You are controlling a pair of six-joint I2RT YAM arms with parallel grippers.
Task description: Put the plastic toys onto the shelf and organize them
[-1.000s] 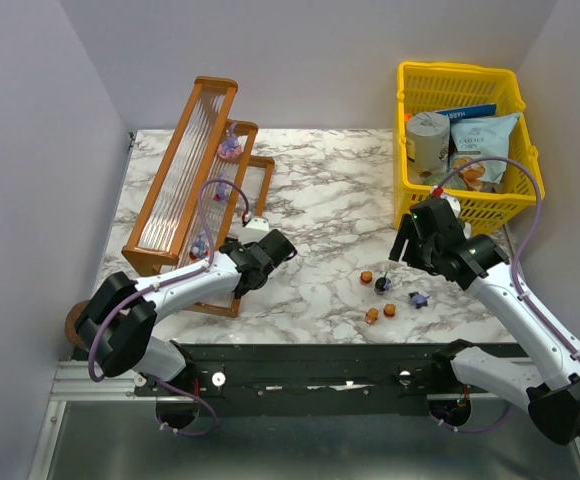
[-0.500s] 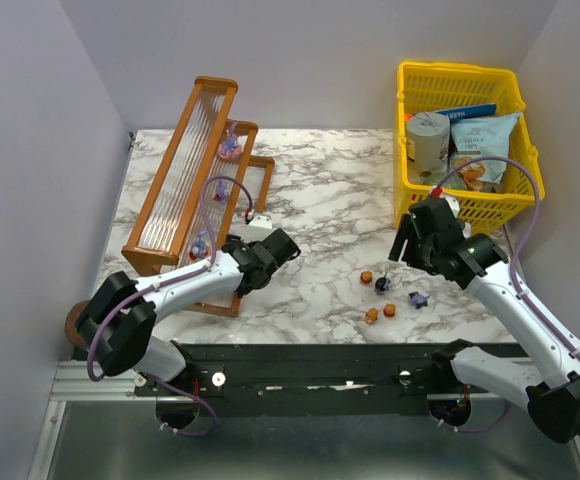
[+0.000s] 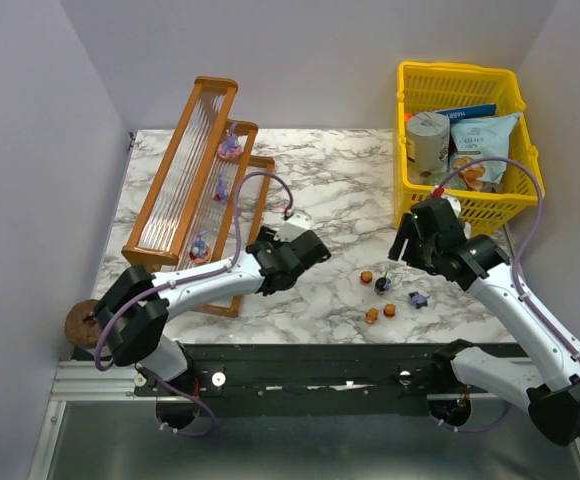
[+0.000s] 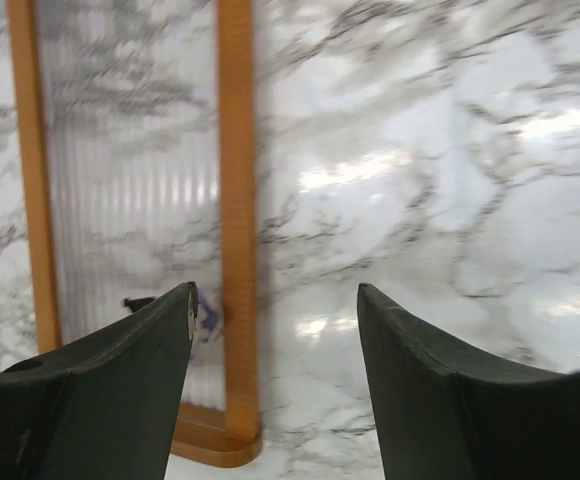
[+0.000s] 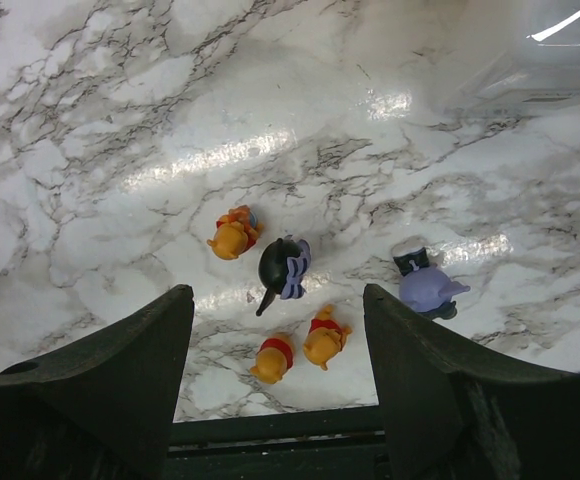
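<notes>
1. The left claw [image 4: 275, 300] is held open and empty, with the shelf [image 4: 236, 180] just ahead of it.
2. The right claw [image 5: 278, 295] is held wide and empty; five plastic toys [image 5: 322, 340] are seen on the bench [image 5: 120, 150] beneath it.

The counter [image 3: 330, 190] is showing white marble with grey veining. The shelf [image 3: 166, 160] is showing an orange-brown frame around clear ribbed tiers. The basket [image 3: 460, 75] is glowing yellow. Three orange-and-red toys [image 5: 232, 234] are lying by a navy-and-purple toy [image 5: 280, 268] and a lilac toy [image 5: 425, 288].
</notes>
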